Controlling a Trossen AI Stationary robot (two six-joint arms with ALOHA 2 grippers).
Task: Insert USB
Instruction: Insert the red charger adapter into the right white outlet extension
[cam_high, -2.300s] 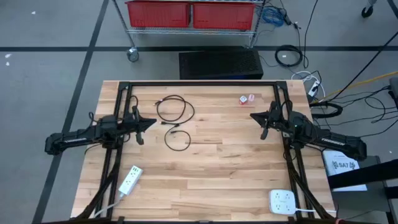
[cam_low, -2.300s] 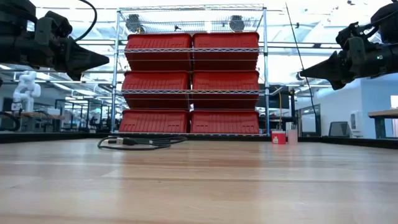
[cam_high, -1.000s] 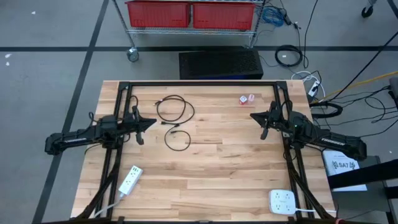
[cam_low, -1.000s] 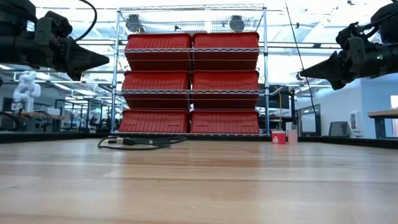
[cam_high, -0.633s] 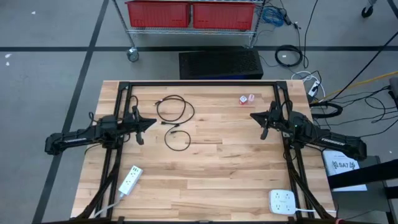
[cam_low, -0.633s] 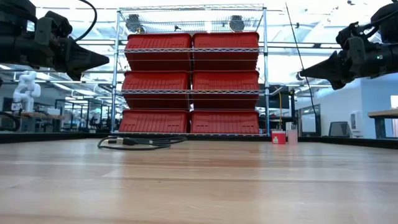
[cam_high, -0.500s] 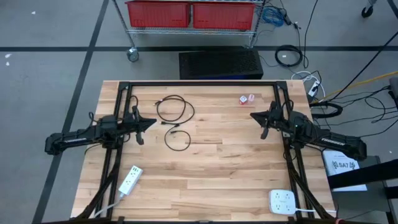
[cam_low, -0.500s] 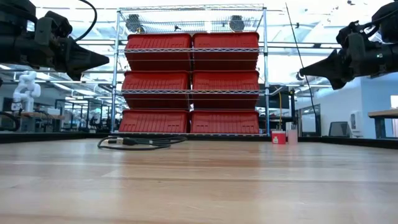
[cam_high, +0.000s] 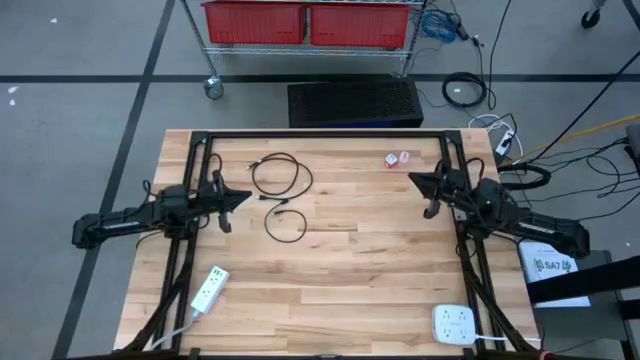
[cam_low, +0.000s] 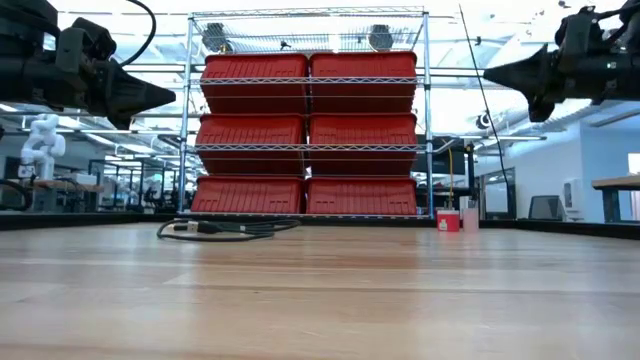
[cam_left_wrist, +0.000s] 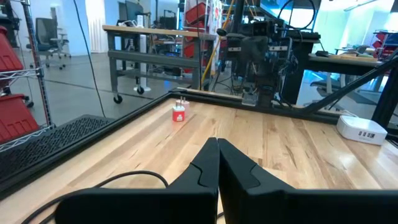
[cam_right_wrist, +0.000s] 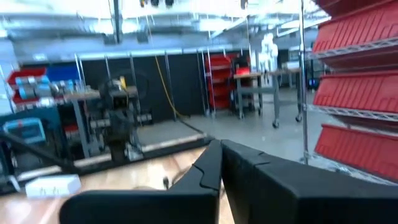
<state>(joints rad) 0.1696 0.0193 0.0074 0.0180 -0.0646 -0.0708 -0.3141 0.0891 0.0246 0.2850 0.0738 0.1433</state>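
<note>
Two black USB cables lie coiled on the wooden table's far left part, one loop (cam_high: 280, 175) behind the other (cam_high: 287, 225); the low view shows them as a flat coil (cam_low: 225, 229). My left gripper (cam_high: 247, 197) hangs shut above the table, just left of the cables, pointing level toward the table's right edge (cam_left_wrist: 217, 144). My right gripper (cam_high: 413, 179) is shut too, high over the table's right part, its tip tilted upward (cam_low: 490, 75) and pointing toward the left edge. Neither gripper holds anything.
A white power strip (cam_high: 208, 288) lies near the front left and a white charger block (cam_high: 455, 323) at the front right. A small red plug (cam_high: 390, 159) and a white one (cam_high: 404, 156) stand at the far right. Red bins fill the shelf (cam_low: 308, 140) beyond the table.
My right gripper has tipped its fingertips upward and risen a little, staying shut; from above, its tip has shifted slightly toward the table's far edge. The cables lie as before.
</note>
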